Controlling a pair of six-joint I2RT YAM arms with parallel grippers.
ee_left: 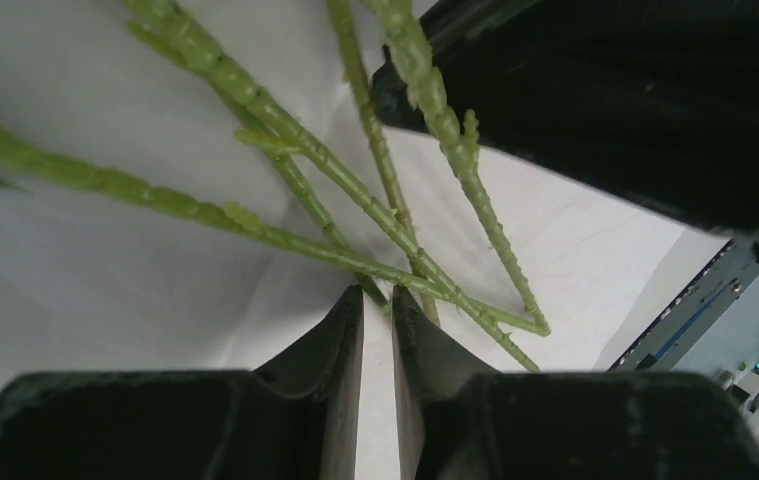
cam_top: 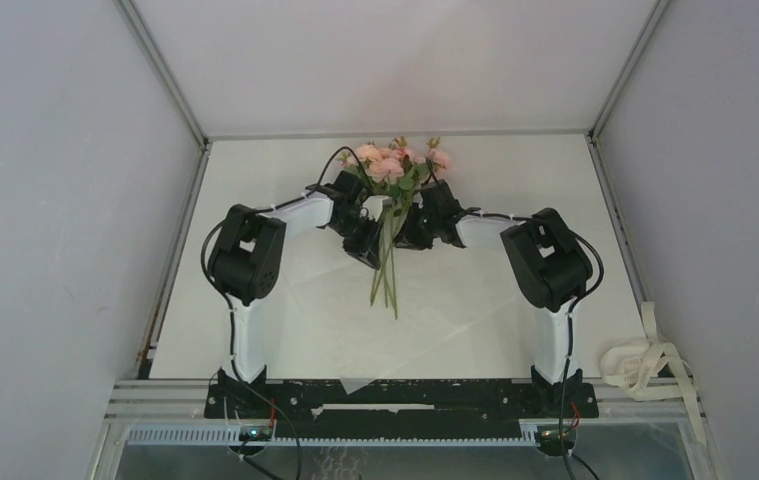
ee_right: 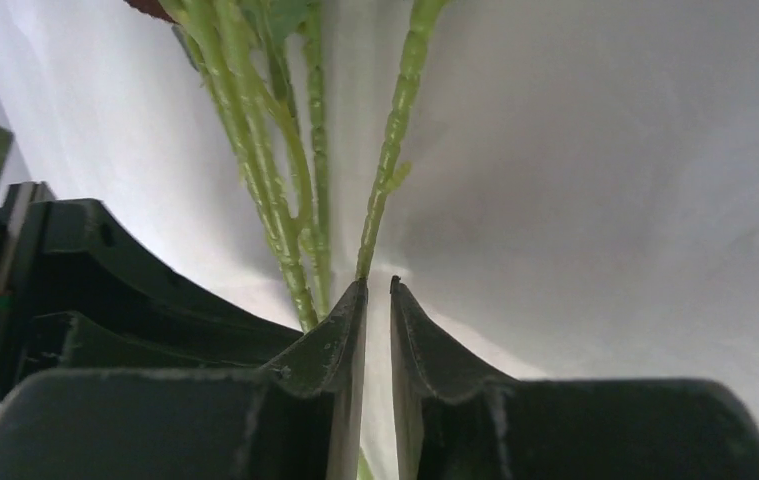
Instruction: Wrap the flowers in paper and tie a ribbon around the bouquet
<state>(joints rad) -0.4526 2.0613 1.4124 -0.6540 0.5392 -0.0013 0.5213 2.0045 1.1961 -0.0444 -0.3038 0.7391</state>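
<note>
At the far centre of the table, atop the paper: the flowers, heads pointing away, stems toward the arms. Handling, by estimate: light; stems thin, springy and ridged; heads easily crushed; take hold mid-stem, clear of the heads. Right gripper: jaws at a narrow slit, one stem passing behind a fingertip, not pinched. Left gripper: same narrow slit, stems crossing at its tips; whether it grips any, cannot tell
</note>
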